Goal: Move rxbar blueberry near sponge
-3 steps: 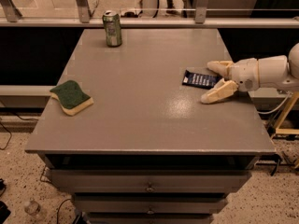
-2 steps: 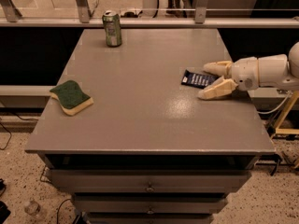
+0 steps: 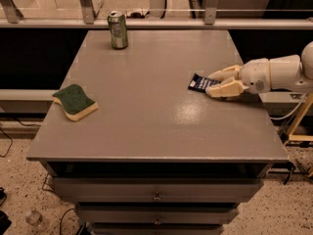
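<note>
The step in hand is the grasp. The gripper (image 3: 211,84) is far to the right of the sponge (image 3: 75,102), low over the table (image 3: 146,131). Its jaws are drawn in close on the right end of the bar (image 3: 198,82) and appear to pinch it, one finger on each side. The bar lies flat on the table, well apart from the sponge, and has not been lifted. The can (image 3: 118,30) stands behind the sponge, toward the far edge, off the direct path.

The next move likely calls for a firm hold, a small lift, then a long carry leftward to set the bar down just beside the sponge without nudging it.

Against a second ago, the jaws have narrowed: the nearer finger has swung in toward the bar. The bar has shifted slightly left; the sponge and can have not shifted.
</note>
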Tool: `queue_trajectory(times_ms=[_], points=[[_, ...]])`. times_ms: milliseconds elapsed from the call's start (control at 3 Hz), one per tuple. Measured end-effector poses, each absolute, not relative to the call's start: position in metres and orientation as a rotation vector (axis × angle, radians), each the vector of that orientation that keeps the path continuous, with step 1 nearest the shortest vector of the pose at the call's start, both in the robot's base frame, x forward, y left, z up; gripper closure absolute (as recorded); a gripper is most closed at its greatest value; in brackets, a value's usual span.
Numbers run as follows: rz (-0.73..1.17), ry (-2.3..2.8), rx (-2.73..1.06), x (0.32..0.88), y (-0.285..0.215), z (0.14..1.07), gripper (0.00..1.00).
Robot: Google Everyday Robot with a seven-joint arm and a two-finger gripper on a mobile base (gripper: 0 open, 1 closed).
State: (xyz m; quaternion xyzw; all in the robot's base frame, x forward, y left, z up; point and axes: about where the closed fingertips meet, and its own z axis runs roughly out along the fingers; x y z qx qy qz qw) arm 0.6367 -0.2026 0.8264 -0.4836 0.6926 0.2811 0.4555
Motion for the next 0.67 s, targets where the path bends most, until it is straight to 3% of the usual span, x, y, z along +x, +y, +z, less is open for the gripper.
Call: queue_trajectory(times_ms=[667], points=[[0.694, 1.713, -1.219, 0.6356, -0.1986, 0.8328, 1.0]])
